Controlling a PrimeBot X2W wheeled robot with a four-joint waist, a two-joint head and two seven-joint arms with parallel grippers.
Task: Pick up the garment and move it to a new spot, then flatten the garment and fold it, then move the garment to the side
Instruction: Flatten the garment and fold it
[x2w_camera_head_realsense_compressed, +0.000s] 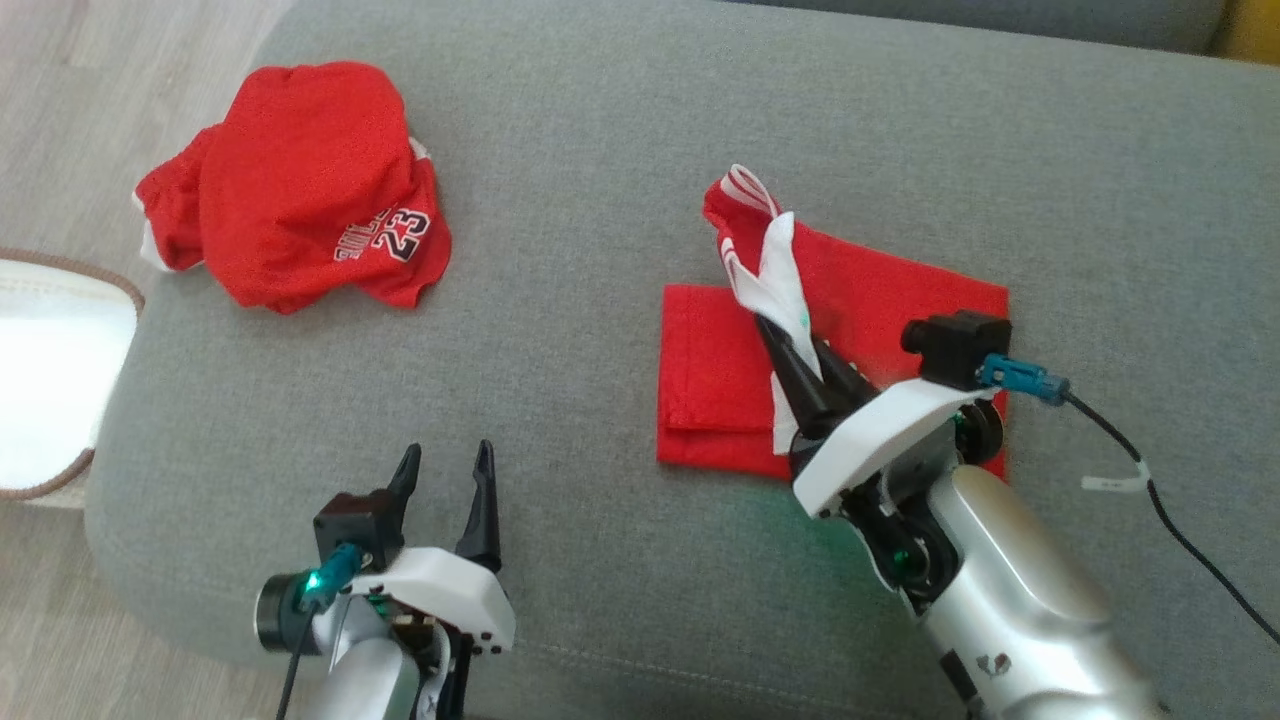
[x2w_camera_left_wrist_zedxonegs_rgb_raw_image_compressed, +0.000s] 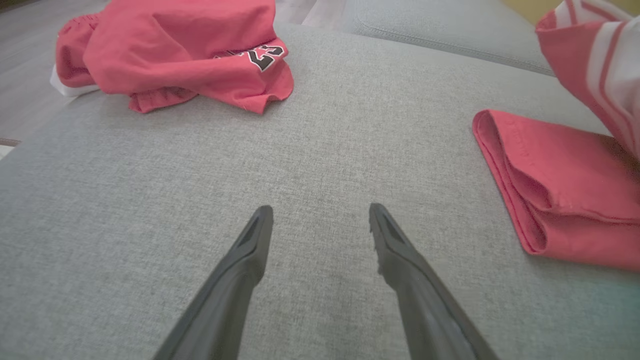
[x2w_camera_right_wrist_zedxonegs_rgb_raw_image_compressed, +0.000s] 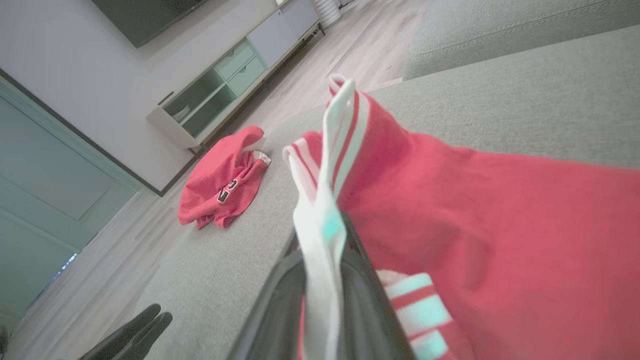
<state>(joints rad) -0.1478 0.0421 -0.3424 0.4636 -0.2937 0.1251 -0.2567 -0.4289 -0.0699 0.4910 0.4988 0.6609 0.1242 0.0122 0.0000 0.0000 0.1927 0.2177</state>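
- Our left claw (x2w_camera_head_realsense_compressed: 447, 452) hovers nearest us over the grey sofa (x2w_camera_head_realsense_compressed: 600, 150), fingers spread wide and holding nothing.
- Our right claw (x2w_camera_head_realsense_compressed: 792, 340) is pinched on the white striped trim (x2w_camera_head_realsense_compressed: 775, 260), which rises from the garment (x2w_camera_head_realsense_compressed: 720, 370).
- That red garment lies on the sofa as a layered rectangle under the right claw. We judge the folding nearly done. The lifted trim still needs laying down, then the move to the side.
- Farther left, a second red garment (x2w_camera_head_realsense_compressed: 300, 180) sits crumpled. It reads "23" (x2w_camera_head_realsense_compressed: 410, 232); the lettering beside it is too small to make out.
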